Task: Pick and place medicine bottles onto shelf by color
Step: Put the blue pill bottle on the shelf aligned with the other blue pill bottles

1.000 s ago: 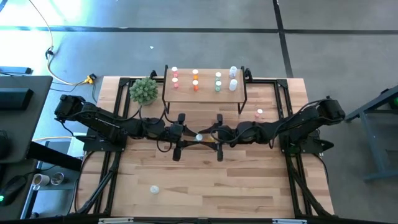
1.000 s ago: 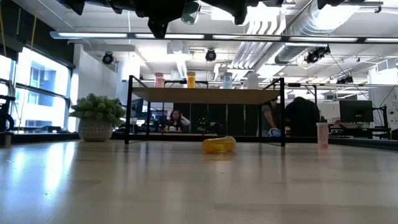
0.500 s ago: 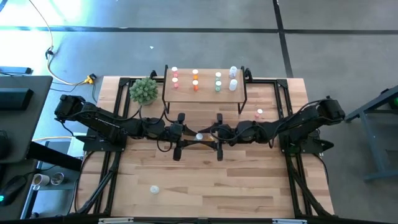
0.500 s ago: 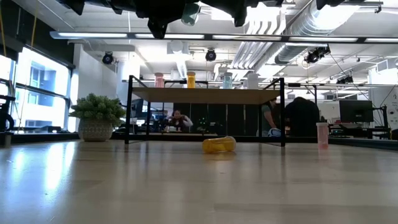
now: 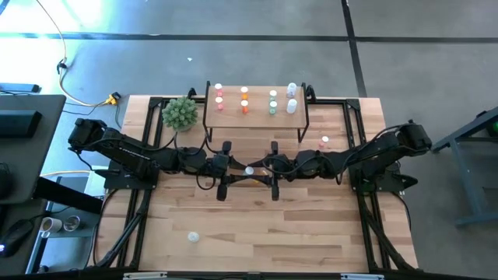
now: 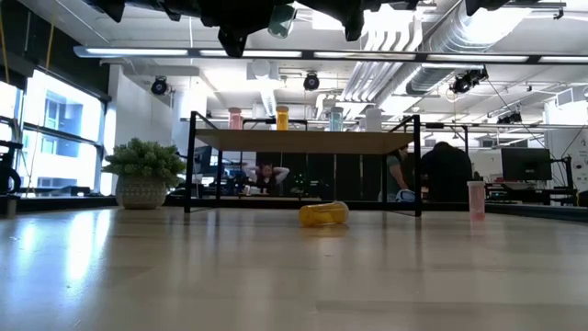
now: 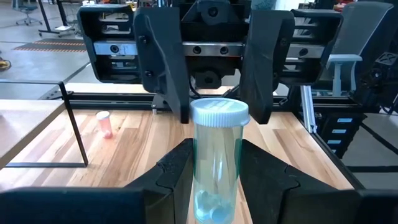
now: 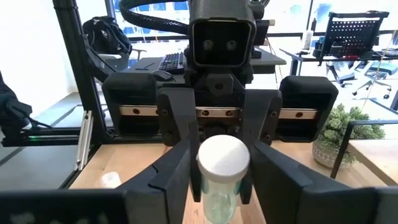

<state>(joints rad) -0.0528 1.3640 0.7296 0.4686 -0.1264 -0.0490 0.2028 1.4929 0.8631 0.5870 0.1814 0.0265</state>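
**Two grippers meet at one green bottle over the middle of the table**

On the left side of the table stands a spiky green plant in a pot. A small pale bottle lies alone near the front edge of the table.

The left gripper reaches in from the left to the middle of the table. Its fingers are clamped on a clear green bottle with a white cap. The bottle stands upright between them, up in the air above the table.

The right gripper reaches in from the right and faces the left one. Its fingers sit on both sides of the same bottle, near the cap. I cannot tell if they squeeze it.

Under the grippers, a yellow bottle lies on its side on the table.

Behind them is the shelf. On top of it stand pink bottles, then orange bottles, then green bottles, then clear white bottles.

To the right of the shelf, one pink bottle stands on the table.
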